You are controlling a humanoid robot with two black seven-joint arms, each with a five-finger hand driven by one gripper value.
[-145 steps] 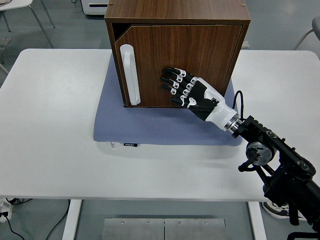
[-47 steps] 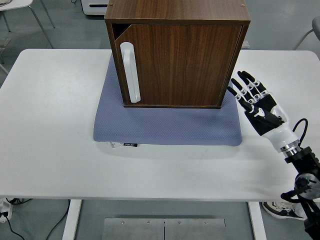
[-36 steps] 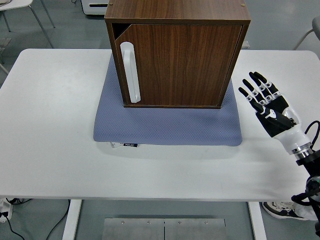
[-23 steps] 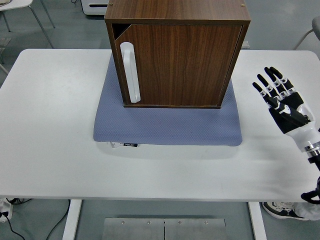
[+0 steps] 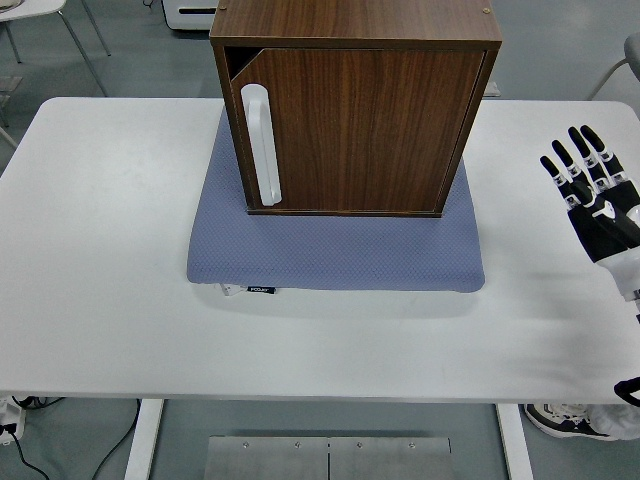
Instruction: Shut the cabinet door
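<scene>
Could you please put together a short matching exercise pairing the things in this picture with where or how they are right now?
Things:
1. cabinet door
2. white handle
3. blue mat
4. right hand

States:
a. under the cabinet
b. upright on the door's left side
c. fingers spread, over the table's right edge
d. shut against the cabinet

Pairs: 1-d, 2-b, 3-a, 4-c
</scene>
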